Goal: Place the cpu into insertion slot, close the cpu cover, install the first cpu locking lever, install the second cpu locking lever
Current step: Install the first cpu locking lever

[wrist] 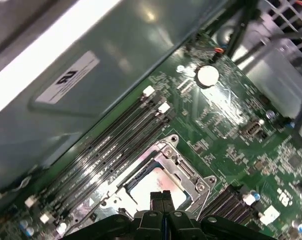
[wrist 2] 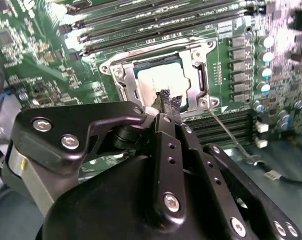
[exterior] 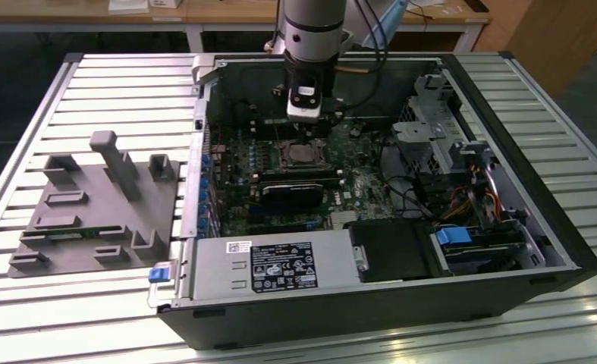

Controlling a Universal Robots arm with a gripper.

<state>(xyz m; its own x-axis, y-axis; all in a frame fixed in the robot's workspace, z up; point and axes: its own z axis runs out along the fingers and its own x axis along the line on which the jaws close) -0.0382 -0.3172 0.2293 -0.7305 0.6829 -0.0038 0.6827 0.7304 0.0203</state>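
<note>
The cpu [wrist 2: 158,79] lies flat in the insertion slot [wrist 2: 122,86] of the green motherboard, its silver-grey top showing through the window of the cpu cover [wrist 2: 199,80], which lies down over it. In the exterior view the slot [exterior: 300,154] sits inside the open computer case, directly below the arm. My gripper [wrist 2: 169,97] hovers just above the chip's edge, fingers pressed together and holding nothing. In the first wrist view the fingertips [wrist: 160,196] meet over the cpu [wrist: 141,192]. A thin wire lever [wrist 2: 225,132] angles away from one socket corner.
Long memory slots [wrist 2: 155,25] run beside the socket. A black card [exterior: 293,193], a grey power supply [exterior: 278,265] and a drive cage [exterior: 440,133] with cables fill the case. A grey fixture plate [exterior: 95,205] lies on the slatted table at the exterior view's left.
</note>
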